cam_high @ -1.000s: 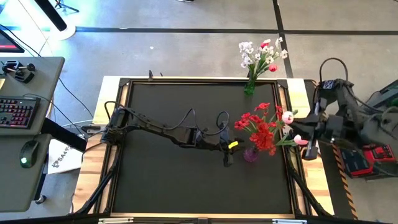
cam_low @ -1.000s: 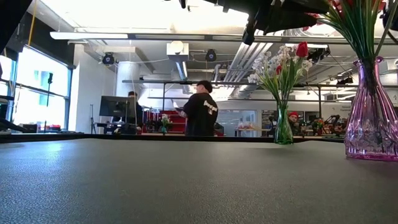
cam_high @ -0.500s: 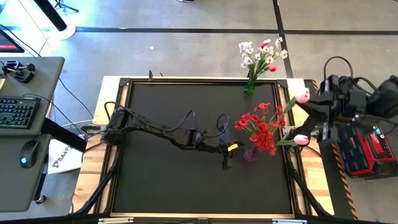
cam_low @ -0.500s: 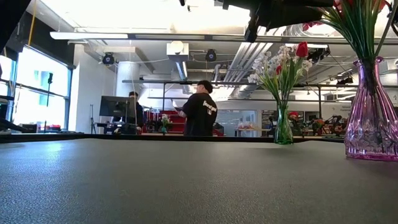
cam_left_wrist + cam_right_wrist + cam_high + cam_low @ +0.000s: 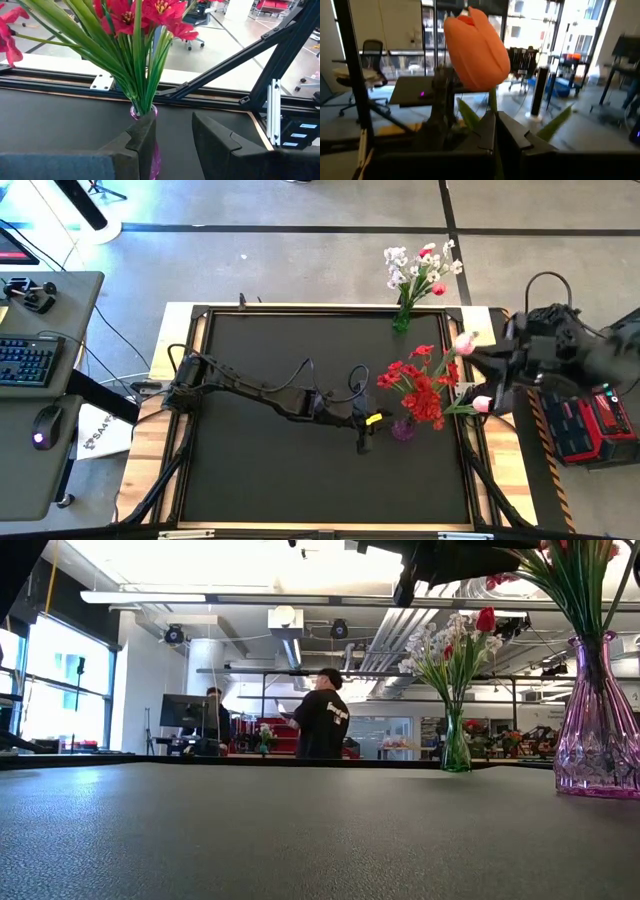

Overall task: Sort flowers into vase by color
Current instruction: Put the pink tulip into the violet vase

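— Right gripper (image 5: 495, 131): closed narrow on green stem of pink tulip (image 5: 476, 49), blossom upright just past fingertips. Seen from above at right table edge (image 5: 497, 370), off the black mat, tulip head (image 5: 465, 343) pointing toward centre.

— Left gripper (image 5: 172, 135)?

— Fingers parted moderately, holding nothing. One finger (image 5: 142, 140) just in front of purple vase (image 5: 156, 160), contact not determinable. High over mat beside that vase in overhead view (image 5: 366, 432).

— Purple vase contents?

— Red blossoms (image 5: 417, 385) on green stems, fanned wide. Second pink tulip (image 5: 483, 404) leaning out over right edge of mat. Vase (image 5: 596, 720) standing upright on mat, right side of low view.

— Other vase?

— Green vase (image 5: 401, 323) at far edge of table, right of centre. Holds white-lavender sprigs (image 5: 398, 260), plus two reddish-pink tulips (image 5: 485, 619) and white blossoms. Well apart from purple vase.

— Surface?

— Black textured mat (image 5: 280, 350) inside black frame on wooden table (image 5: 176, 330). Cables along left arm (image 5: 250, 388).

— Room?

— Side desk left of table with keyboard (image 5: 25, 361) and mouse (image 5: 40, 440). Grey concrete floor with dark tape lines. In low view, person in dark shirt (image 5: 322, 720) standing far behind table, back turned; second person (image 5: 213, 718) farther left by monitor. Exposed ducts overhead, large windows at left.
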You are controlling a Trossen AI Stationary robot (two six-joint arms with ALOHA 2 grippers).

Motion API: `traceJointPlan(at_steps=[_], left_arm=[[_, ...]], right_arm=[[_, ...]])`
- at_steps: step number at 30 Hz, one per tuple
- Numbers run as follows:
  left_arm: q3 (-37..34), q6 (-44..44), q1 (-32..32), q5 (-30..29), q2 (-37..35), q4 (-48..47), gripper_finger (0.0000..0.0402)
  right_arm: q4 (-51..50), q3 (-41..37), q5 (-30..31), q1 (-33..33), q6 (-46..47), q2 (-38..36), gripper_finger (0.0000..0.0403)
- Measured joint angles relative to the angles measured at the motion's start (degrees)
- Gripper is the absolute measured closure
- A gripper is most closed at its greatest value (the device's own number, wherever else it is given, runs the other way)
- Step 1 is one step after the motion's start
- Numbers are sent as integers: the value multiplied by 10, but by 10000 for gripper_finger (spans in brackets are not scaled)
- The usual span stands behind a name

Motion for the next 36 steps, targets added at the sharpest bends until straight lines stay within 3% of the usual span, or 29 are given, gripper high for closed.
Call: traceJointPlan(at_steps=[5,8,12,19,23,31,33,36], left_arm=[[0,0,0,0,0,-1,284],[0,0,0,0,0,-1,284],[0,1,0,0,0,-1,284],[0,15,0,0,0,0,284],[0,17,-1,0,-1,-15,284],[0,33,6,1,-54,-213,284],[0,35,9,31,-71,-236,284],[1,10,6,125,-78,-231,284]], right_arm=[[-209,0,3,0,257,26,403],[-275,0,21,0,357,49,403],[-255,1,35,0,360,65,403],[-145,28,36,0,246,62,403],[-159,31,-26,-3,252,62,399],[-295,30,-145,-31,446,86,350],[-306,30,-155,-37,481,94,335],[-307,30,-178,-50,525,106,316]])
